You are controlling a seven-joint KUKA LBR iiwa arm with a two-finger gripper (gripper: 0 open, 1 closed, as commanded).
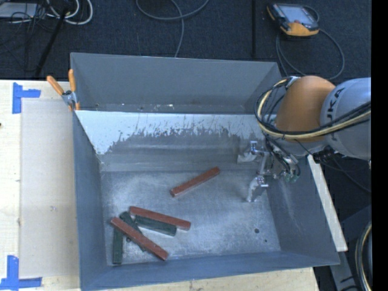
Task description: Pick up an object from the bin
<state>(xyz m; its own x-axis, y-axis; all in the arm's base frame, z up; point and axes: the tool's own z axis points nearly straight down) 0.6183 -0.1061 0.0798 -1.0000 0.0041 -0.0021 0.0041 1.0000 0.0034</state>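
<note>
A long, flat, reddish-brown bar (pixel 195 182) is seen lying alone near the middle of the floor of the grey metal bin (pixel 176 90), set on a slant with its right end raised toward the back wall; it is touched by nothing. The two-finger metal gripper (pixel 250 176) is found to the right of this bar, near it but apart from it, low over the right part of the bin floor; its fingers (pixel 254 193) are spread apart and nothing is seen between them, so no thing is held. Behind the gripper, the wrist is covered by a rounded orange cover (pixel 306 105), around which looped cables (pixel 273 117) are wound. In the front left part of the bin, well apart from the gripper, a small heap of similar bars is laid: a second reddish-brown bar (pixel 159 218) rests across a dark green bar (pixel 154 225); a third reddish-brown bar (pixel 138 238) is laid at a slant in front of them; another dark green bar (pixel 117 247) is placed at the left edge of the heap.
</note>
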